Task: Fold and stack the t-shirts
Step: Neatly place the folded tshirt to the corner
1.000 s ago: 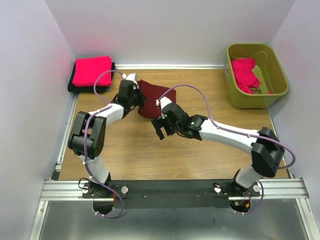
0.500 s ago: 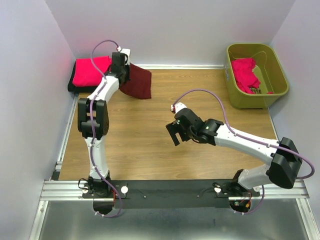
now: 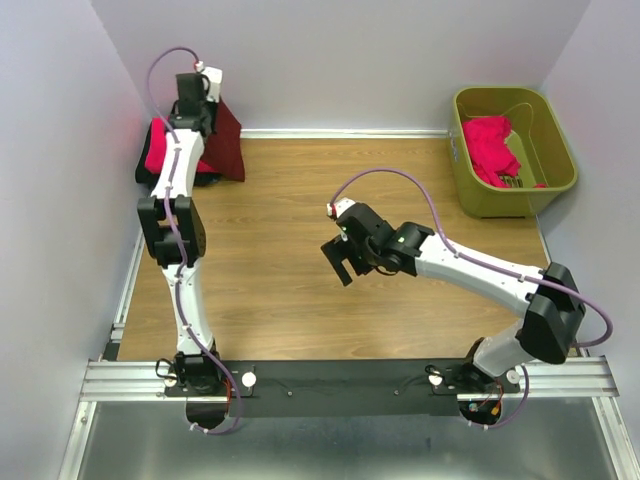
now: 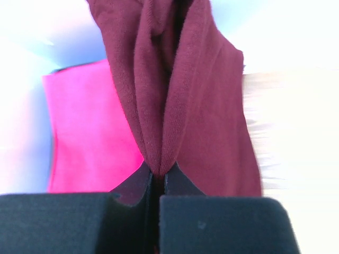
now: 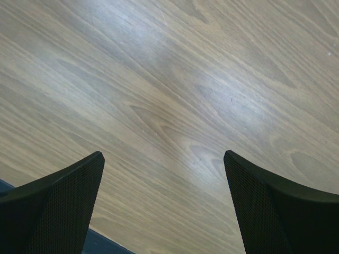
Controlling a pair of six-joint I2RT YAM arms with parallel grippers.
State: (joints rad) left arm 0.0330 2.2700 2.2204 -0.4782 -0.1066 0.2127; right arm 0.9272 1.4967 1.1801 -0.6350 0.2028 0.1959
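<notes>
A folded dark maroon t-shirt (image 3: 224, 140) (image 4: 180, 95) hangs in the air at the back left, pinched at its top by my left gripper (image 3: 196, 108) (image 4: 157, 177), which is shut on it. Below and behind the maroon cloth lies a folded pinkish-red t-shirt (image 3: 160, 150) (image 4: 87, 132) on top of a black one (image 3: 150, 178). More pinkish-red t-shirts (image 3: 490, 148) lie crumpled in the olive bin. My right gripper (image 3: 345, 262) (image 5: 164, 206) hovers over the bare wood mid-table, open, with nothing between its fingers.
The olive-green bin (image 3: 560, 150) stands at the back right corner. Grey walls close in the table on the left, back and right. The wooden tabletop (image 3: 300, 300) (image 5: 175, 95) stretches between the two arms, with a metal rail (image 3: 350, 378) along the near edge.
My left arm has lifted the maroon t-shirt off the table and carried it left and back, over the pinkish-red stack. My right gripper stayed open and barely moved over mid-table.
</notes>
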